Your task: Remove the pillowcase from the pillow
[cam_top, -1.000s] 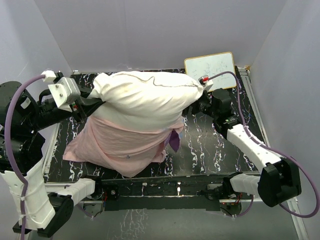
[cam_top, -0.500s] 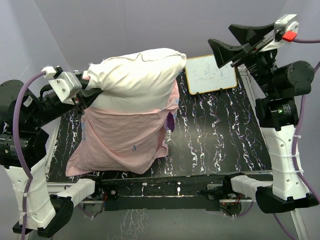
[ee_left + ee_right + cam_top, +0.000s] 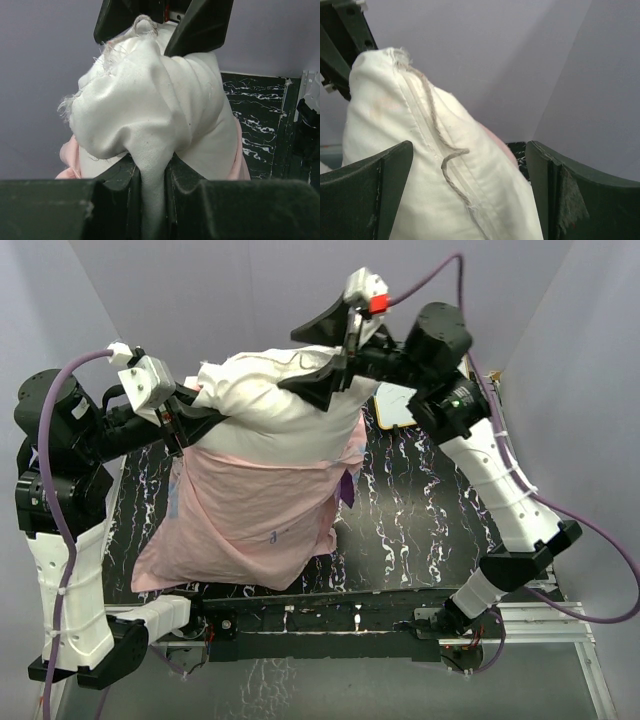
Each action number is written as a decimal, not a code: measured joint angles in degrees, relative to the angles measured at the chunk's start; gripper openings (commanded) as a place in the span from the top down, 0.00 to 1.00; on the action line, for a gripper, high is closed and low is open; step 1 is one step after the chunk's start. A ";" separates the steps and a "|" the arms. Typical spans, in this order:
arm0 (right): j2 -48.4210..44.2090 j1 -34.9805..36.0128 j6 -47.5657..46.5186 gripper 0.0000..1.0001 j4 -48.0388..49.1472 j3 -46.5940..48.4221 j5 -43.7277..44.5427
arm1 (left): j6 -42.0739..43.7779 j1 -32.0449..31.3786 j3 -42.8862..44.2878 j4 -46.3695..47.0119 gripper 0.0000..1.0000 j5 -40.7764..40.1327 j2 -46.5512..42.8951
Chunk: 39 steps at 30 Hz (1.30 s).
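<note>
Above table | left end effector raised, clamping pillow corner | right end effector overhead, jaws wide

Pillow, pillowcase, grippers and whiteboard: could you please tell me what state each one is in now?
pillow: lifted, top half bare, lower half inside the pillowcase.
pillowcase: partly pulled down, pale pink side out, hanging to the table.
left gripper: shut on a pillow corner.
right gripper: open, fingers astride the pillow's other end.
whiteboard: upright on the table, partly hidden behind the right arm.
</note>
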 measured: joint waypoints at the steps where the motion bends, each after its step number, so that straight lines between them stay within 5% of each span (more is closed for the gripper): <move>1: 0.87 0.72 -0.92 0.02 -1.29 0.26 -0.48 | 0.26 0.00 0.00 -0.59 1.00 0.20 0.17; 22: -3.23 6.62 1.70 0.02 0.96 -6.80 -11.89 | 8.07 0.00 -4.00 -4.98 1.00 -1.20 -3.48; 27: -2.93 10.91 0.48 0.02 -3.54 -5.25 -5.20 | 8.41 0.00 -4.07 -5.05 1.00 -2.69 -3.48; 33: -1.22 21.11 -8.02 0.02 -13.90 -1.20 12.66 | 8.35 0.13 -4.04 -5.99 1.00 -4.20 -3.50; 39: -1.57 23.15 -14.43 0.02 -15.13 -5.60 23.76 | 8.13 0.35 -2.47 -7.23 1.00 -5.42 -2.16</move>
